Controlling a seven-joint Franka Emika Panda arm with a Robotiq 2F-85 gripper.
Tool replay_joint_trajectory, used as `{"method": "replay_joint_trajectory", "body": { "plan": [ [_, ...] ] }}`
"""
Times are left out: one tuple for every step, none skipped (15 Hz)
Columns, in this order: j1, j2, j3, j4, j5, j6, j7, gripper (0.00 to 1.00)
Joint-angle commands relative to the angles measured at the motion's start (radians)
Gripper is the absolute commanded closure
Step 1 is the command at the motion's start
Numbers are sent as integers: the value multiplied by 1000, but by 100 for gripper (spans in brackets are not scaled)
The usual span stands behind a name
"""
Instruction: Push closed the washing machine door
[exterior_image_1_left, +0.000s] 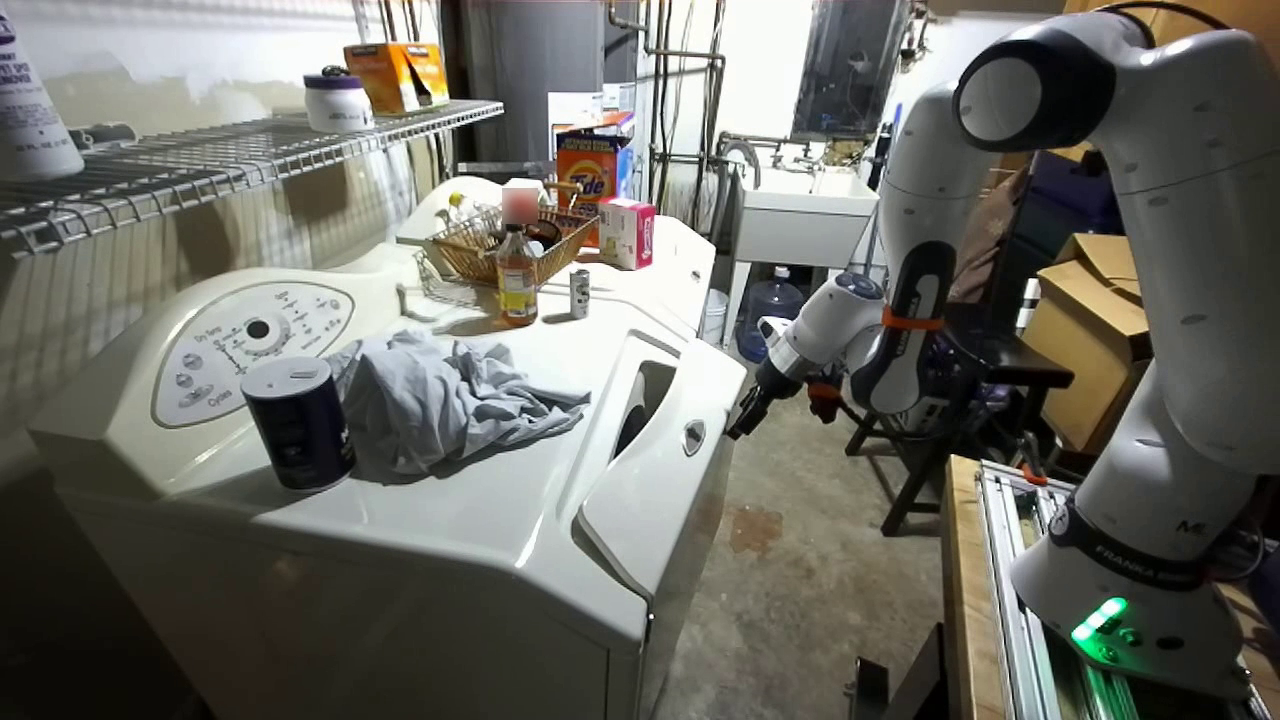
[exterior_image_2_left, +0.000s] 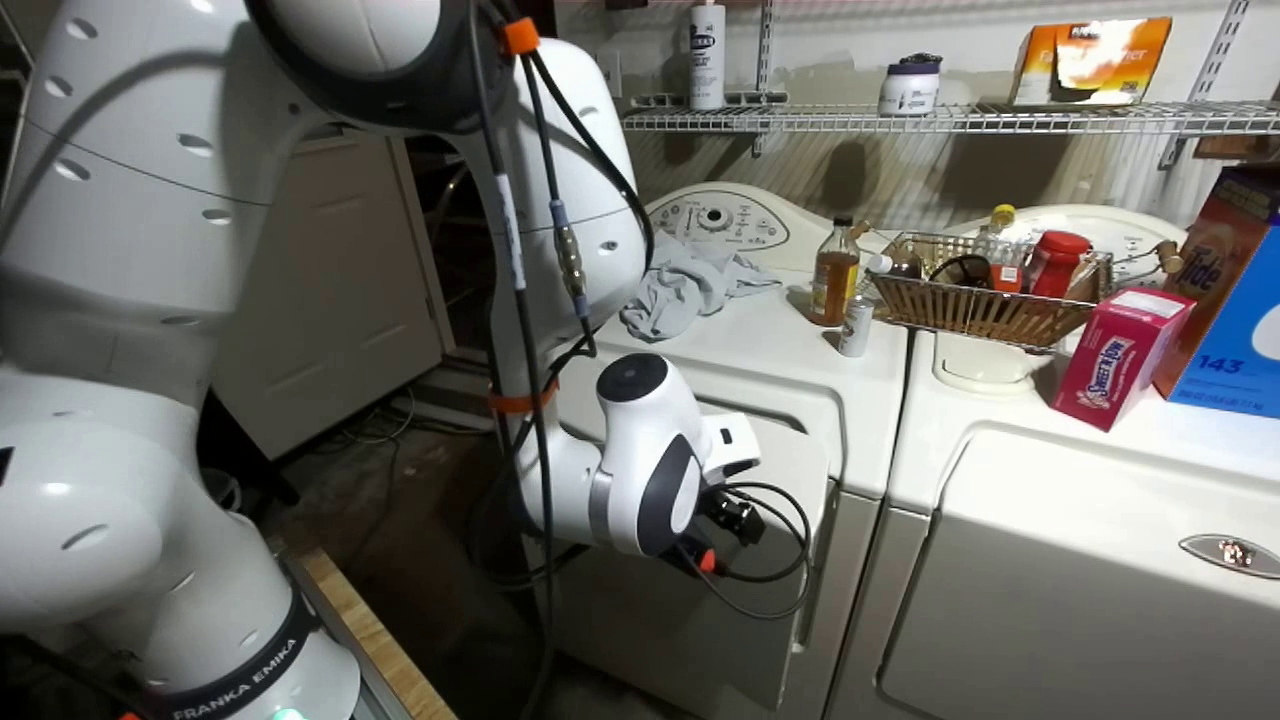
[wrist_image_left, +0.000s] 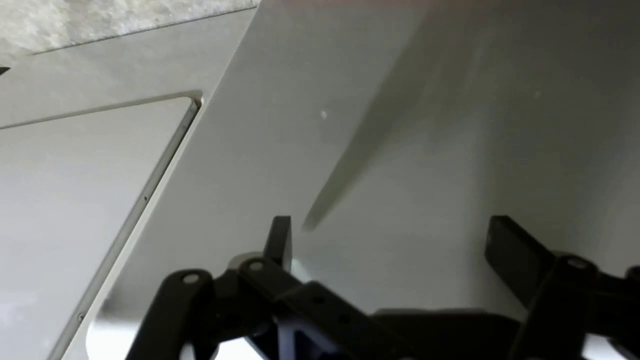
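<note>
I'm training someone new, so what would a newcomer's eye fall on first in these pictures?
Probably the huge white jointed robot arm, filling the right side of an exterior view. Next, its black two-fingered gripper, spread open before the broad white flat metal washing machine door, which stands ajar. Then the orange and blue Tide box at the right edge of an exterior view, on the neighbouring white appliance.

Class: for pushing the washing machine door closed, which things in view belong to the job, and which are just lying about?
Part of the job:
washing machine door
washing machine
gripper

Just lying about:
grey cloth
dark canister
amber bottle
small can
basket
Tide box
pink box
</note>
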Motion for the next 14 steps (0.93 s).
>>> {"method": "replay_joint_trajectory", "body": {
  "plan": [
    [-169,47,145,74,65,22,-143,0],
    [-203,56,174,90,69,29,-165,0],
    [-190,66,145,121,-1,41,-106,0],
    [-222,76,174,143,-14,49,-108,0],
    [-233,80,181,156,-24,55,-107,0],
    [-242,96,192,186,-29,62,-112,0],
    [-273,106,224,204,-57,60,-93,0],
    [-301,123,256,229,-88,64,-81,0],
    [-335,140,293,254,-126,66,-67,0],
    [-357,154,318,275,-151,61,-63,0],
    [-393,171,357,300,-189,48,-43,0],
    [-416,190,383,326,-219,42,-37,0],
    [-443,210,411,349,-246,36,-24,0],
    [-471,229,440,371,-280,31,-11,0]
  ]
}}
